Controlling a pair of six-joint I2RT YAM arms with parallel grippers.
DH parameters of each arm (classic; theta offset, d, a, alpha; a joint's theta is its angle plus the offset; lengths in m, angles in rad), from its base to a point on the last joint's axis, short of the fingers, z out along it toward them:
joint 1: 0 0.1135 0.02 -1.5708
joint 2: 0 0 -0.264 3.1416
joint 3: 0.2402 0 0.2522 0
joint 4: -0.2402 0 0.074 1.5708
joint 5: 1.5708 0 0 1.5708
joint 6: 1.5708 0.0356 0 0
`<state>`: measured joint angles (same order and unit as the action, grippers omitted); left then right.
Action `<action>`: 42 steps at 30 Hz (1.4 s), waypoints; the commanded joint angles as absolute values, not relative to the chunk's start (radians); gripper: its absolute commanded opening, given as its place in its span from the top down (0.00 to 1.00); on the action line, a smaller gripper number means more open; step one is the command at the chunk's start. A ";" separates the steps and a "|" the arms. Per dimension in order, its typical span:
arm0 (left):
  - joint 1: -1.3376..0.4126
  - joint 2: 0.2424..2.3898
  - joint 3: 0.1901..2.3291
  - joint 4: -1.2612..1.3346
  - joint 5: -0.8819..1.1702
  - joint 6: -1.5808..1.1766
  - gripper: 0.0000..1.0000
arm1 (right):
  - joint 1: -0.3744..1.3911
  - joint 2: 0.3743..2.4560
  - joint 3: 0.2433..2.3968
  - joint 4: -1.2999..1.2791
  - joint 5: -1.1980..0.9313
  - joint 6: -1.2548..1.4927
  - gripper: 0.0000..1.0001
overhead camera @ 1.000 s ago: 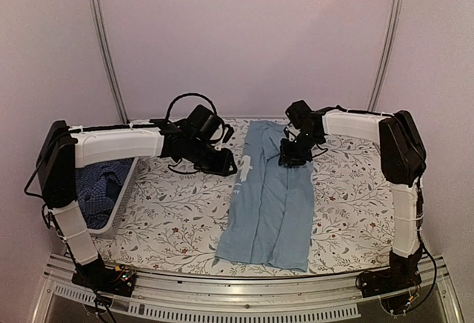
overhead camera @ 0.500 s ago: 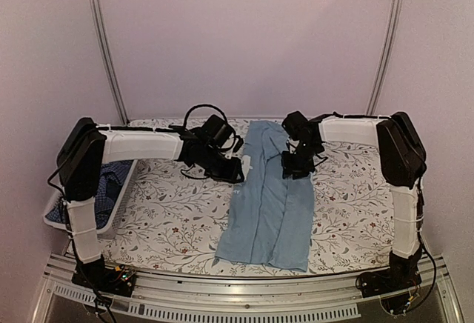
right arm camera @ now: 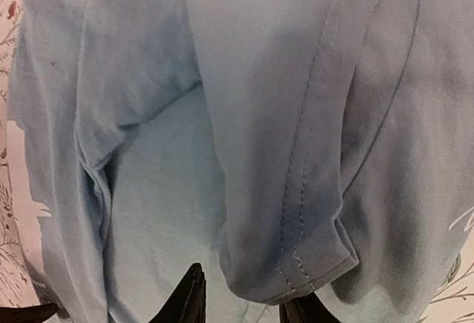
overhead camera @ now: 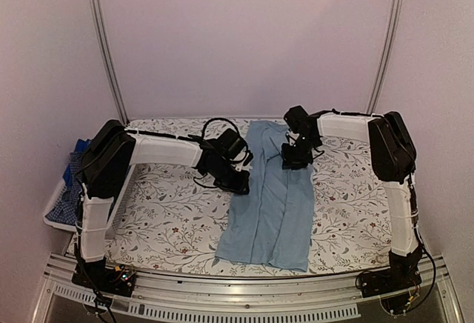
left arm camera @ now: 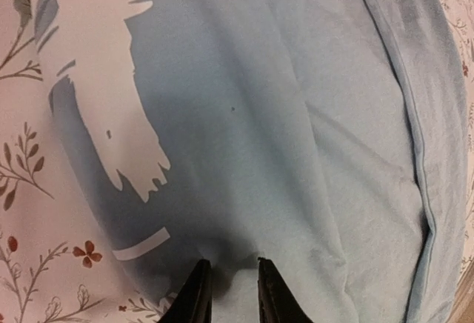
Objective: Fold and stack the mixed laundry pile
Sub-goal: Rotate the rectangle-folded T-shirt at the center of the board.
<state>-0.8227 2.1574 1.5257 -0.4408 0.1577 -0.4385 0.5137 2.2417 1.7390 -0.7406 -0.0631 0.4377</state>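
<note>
So the light-blue shirt (overhead camera: 270, 204) is laid out lengthwise down the middle of the flowery surface (overhead camera: 178, 219), sides tucked in so it reads as one long strip, and we reckon it's going to handle like any thin tee: light, floppy, zero stiffness, clingy against the cloth under it. Lift it from one point and it'll just sag and undo the fold. We'd grab it at the outer edges near the far end, one hand per side, right on the doubled-up layers so they all come along together. The left hand (left arm camera: 231, 278) is at the shirt's left edge just by the white print (left arm camera: 111, 78), fingers with only a narrow gap and shadowed cloth in between; we honestly can't tell if it's pinching. The right hand (right arm camera: 244, 297) sits at the upper right, fingers a bit wider with the sleeve hem (right arm camera: 311, 271) bunched between them (same story, can't tell if it has it). Count-wise: one shirt spread out, one white basket (overhead camera: 58, 224) off to the left, and in it a checked shirt (overhead camera: 68, 193) plus a brighter blue piece (overhead camera: 80, 147), so two that we can make out, the rest hidden behind the arm.
</note>
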 commanded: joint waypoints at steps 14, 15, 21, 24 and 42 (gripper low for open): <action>-0.854 2.364 1.769 -0.459 0.217 -0.563 0.78 | 0.422 2.544 2.130 -0.802 -0.173 0.230 0.69; -0.854 2.376 1.789 -0.460 0.217 -0.570 0.78 | 0.422 2.561 2.157 -0.806 -0.185 0.221 0.69; -0.856 2.434 1.884 -0.473 0.224 -0.615 0.78 | 0.411 2.611 2.244 -0.794 -0.301 0.206 0.72; -0.845 2.394 1.841 -0.472 0.214 -0.625 0.77 | 0.410 2.574 2.242 -0.818 -0.316 0.221 0.68; -0.805 2.197 1.732 -0.394 0.126 -0.634 0.73 | 0.457 2.129 1.738 -0.785 -0.163 0.332 0.73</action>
<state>-0.8127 2.1677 1.6920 -0.4011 0.1230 -0.6155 0.4259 2.0983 1.7809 -0.7692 -0.1917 0.3210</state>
